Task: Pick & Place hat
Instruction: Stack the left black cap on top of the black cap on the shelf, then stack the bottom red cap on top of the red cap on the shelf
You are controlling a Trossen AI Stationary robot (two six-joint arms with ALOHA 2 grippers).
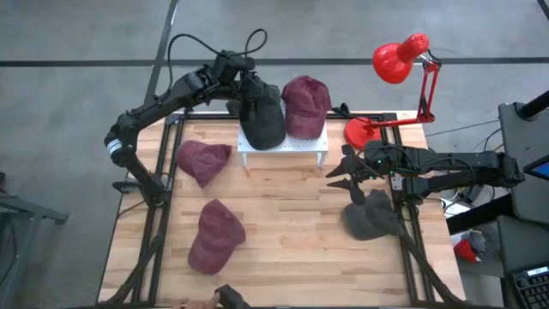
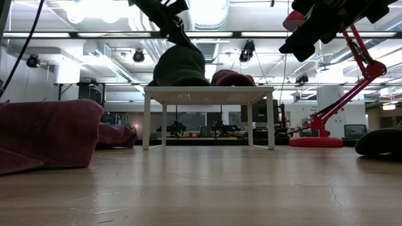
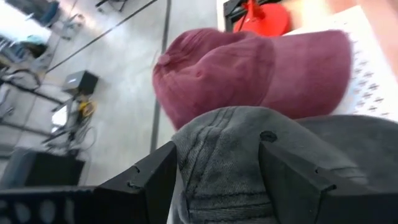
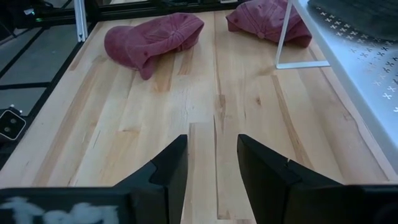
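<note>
A dark grey hat (image 1: 262, 120) lies on the white rack (image 1: 283, 148) at the table's far side, beside a maroon hat (image 1: 306, 105) resting on the same rack. My left gripper (image 3: 217, 163) is open at the grey hat's far-left side, with a bulge of its crown between the fingers. The low view shows the grey hat (image 2: 179, 66) sitting on the rack top (image 2: 207, 93). My right gripper (image 4: 211, 155) hovers open over bare wood to the right of the rack, nothing between its fingers. My left gripper has a raised bulge of the grey hat's crown (image 3: 219, 140) between its two open fingers, and the cloth fills the gap and touches both inner faces. The fingers slant down from the table's far-left side. The hat rests on the rack top.
Two maroon hats (image 1: 203, 160) (image 1: 216, 236) lie on the table's left half. Another dark grey hat (image 1: 373, 219) lies near the right edge, under my right arm. A red desk lamp (image 1: 399, 60) stands at the far right, its base (image 1: 364, 130) beside the rack.
</note>
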